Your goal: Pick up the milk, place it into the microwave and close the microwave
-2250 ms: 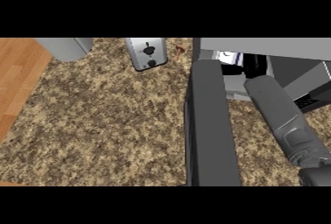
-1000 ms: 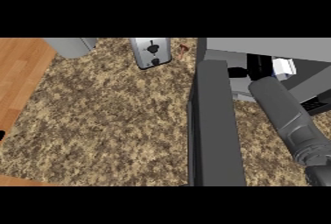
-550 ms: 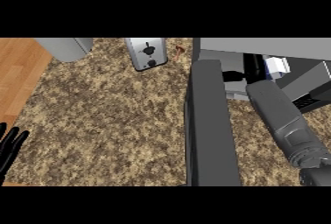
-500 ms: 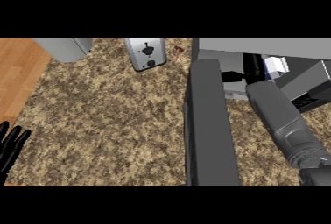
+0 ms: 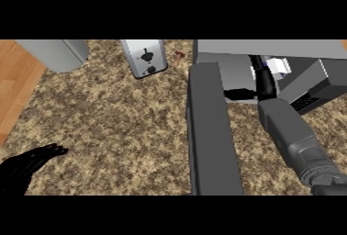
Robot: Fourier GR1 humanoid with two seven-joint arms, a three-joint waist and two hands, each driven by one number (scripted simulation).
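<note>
The microwave [image 5: 271, 48] stands at the counter's back right with its dark door [image 5: 211, 137] swung wide open toward me, seen edge-on. My right forearm reaches into the cavity, and my right hand [image 5: 263, 85] lies inside it. The white and blue milk carton [image 5: 277, 65] stands in the cavity, right against the hand's far side. The hand's fingers [image 5: 257, 69] run straight beside the carton and its thumb [image 5: 235, 95] points left, away from it. My left hand [image 5: 30, 165] shows low at the left edge, open, over the counter.
A grey appliance with black knobs [image 5: 143, 57] stands at the back middle, a plain grey block [image 5: 54, 53] at the back left. The speckled counter [image 5: 115, 124] ends at a wooden strip [image 5: 13, 87] on the left.
My left hand has risen into view at the lower left. The right hand has begun to draw back toward me, while the milk stays in the microwave.
</note>
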